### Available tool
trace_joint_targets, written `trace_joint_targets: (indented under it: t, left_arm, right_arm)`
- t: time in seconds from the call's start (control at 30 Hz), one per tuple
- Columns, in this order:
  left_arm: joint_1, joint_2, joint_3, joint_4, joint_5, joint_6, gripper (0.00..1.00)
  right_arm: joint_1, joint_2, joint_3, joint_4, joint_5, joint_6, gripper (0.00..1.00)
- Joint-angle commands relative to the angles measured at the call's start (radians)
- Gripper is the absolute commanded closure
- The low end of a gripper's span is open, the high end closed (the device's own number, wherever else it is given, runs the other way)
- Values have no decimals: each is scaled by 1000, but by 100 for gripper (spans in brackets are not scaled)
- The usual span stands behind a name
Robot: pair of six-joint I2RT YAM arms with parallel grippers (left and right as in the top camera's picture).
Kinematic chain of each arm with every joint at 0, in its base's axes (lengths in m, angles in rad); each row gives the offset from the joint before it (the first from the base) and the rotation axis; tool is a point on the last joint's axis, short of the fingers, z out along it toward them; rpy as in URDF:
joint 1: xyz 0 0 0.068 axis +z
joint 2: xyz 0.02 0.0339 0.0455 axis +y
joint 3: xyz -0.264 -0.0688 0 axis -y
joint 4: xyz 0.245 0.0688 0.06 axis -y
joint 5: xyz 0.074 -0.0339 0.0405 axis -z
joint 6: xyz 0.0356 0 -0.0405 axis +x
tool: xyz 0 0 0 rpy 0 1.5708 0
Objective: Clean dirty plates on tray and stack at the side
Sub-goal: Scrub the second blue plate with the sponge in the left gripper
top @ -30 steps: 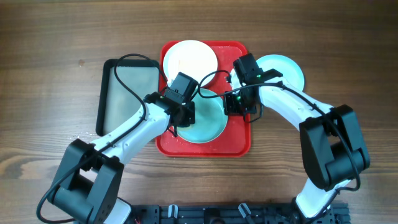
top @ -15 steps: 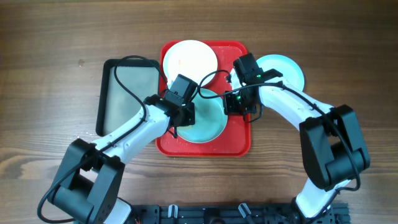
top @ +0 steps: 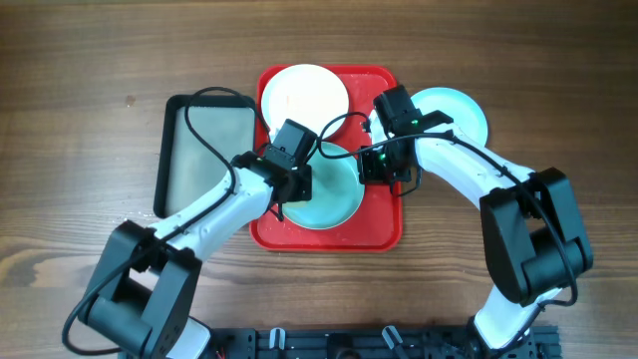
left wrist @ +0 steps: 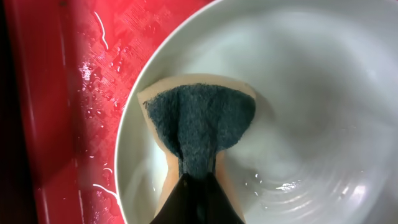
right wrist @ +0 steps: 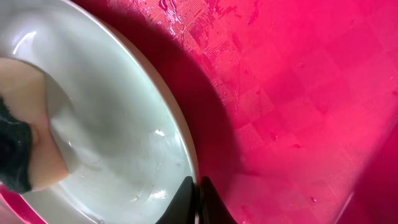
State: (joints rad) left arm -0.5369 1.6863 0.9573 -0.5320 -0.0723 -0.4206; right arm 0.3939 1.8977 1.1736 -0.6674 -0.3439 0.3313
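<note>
The wooden surface [top: 80, 60] carries the red tray [top: 384, 224] at centre, with a dark tray [top: 189, 170] just beside it on the left. Bare wood lies open along the far edge and on the near right.

On the red tray, the white plate [top: 304, 92] sits at the far left corner. The turquoise plate [top: 334, 204] sits near of it, its left rim close to the tray's left wall. Wet red floor shows to its right. A second turquoise plate [top: 459, 115] rests off the tray's far right corner; whether it touches the rim cannot be told.

The left pincer [left wrist: 193, 193] is pressed together on a sponge [left wrist: 199, 118]. The sponge lies dark face up inside the turquoise plate, by its left rim. The right pincer [right wrist: 197, 199] pinches that plate's right rim, one finger inside and one outside.
</note>
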Motion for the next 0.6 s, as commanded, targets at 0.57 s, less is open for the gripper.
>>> trace_joint_targets:
  t: [0.57]
  left_arm:
    - [-4,154,-10,28,167,20,96]
  right_arm:
    - [2,-23,-5,16,-12,-14,96]
